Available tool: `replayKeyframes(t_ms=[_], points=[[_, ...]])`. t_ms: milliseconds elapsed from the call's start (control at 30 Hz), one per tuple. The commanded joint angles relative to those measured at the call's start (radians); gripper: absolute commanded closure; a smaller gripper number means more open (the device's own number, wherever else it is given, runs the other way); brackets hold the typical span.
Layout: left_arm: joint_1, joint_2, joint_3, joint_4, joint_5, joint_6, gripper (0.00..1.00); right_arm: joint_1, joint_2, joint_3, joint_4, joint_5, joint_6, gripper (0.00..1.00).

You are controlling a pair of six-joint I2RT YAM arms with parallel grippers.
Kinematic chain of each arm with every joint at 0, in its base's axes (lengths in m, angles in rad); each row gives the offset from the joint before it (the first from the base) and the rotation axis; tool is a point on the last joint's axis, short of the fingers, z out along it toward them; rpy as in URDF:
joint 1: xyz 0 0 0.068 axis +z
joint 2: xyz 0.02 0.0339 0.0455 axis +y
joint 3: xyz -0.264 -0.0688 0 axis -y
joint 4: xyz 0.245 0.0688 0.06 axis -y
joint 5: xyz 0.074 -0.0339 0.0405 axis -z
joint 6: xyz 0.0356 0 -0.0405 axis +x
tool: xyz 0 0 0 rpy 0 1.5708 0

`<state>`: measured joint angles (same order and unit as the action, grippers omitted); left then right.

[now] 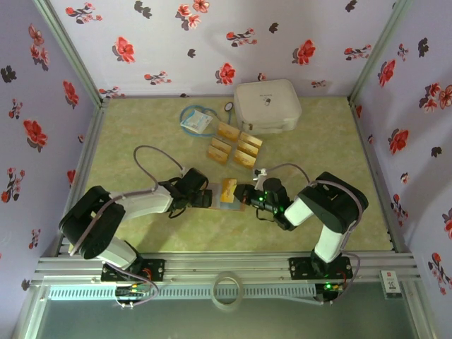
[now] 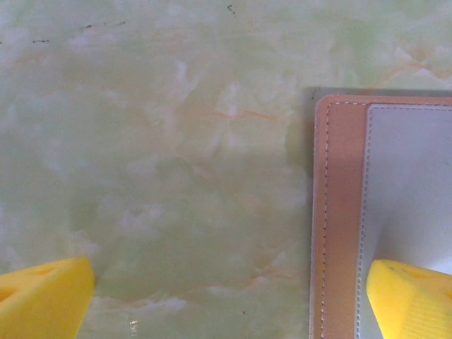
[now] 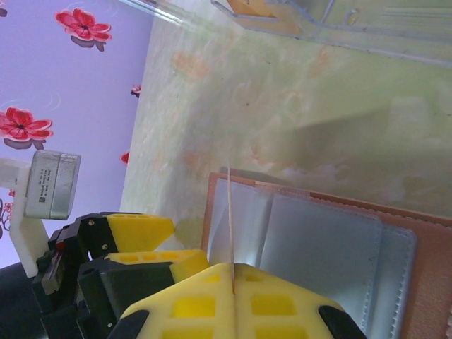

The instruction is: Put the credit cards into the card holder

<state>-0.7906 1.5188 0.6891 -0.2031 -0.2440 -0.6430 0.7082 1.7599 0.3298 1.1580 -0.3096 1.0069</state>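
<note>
top external shows the holder (image 1: 232, 205) lying open on the table (image 1: 141, 134), between the two claws and just ahead of the arms. the right gripper (image 1: 245, 194) is clamped on one card (image 1: 228, 188), held over the holder. in the right wrist view this card is seen edge-on, a thin line pinched between the closed yellow fingers (image 3: 282, 307), standing above the holder's grey-blue pockets. the left gripper (image 1: 205, 196) sits at the holder's left edge. in the left wrist view its jaws are spread wide, gripping nothing: one finger is over bare table, the other over the holder's grey inside beside the stitched brown border. the other cards (image 1: 247, 150) lie loose farther back, near the white case (image 1: 267, 104) and a blue-white packet (image 1: 196, 121).
</note>
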Motion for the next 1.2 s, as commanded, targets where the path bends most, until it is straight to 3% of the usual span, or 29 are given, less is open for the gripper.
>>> replayKeyframes(t_ms=[0, 1167], points=[[-0.012, -0.001, -0.039, -0.071, 0.011, -0.041, 0.0, 0.007, -0.007, -0.015, 0.046, 0.034, 0.01, 1.0], [-0.015, 0.013, -0.064, -0.041, 0.009, -0.049, 0.0, 0.041, 0.089, 0.011, 0.118, 0.015, 0.079, 1.0]])
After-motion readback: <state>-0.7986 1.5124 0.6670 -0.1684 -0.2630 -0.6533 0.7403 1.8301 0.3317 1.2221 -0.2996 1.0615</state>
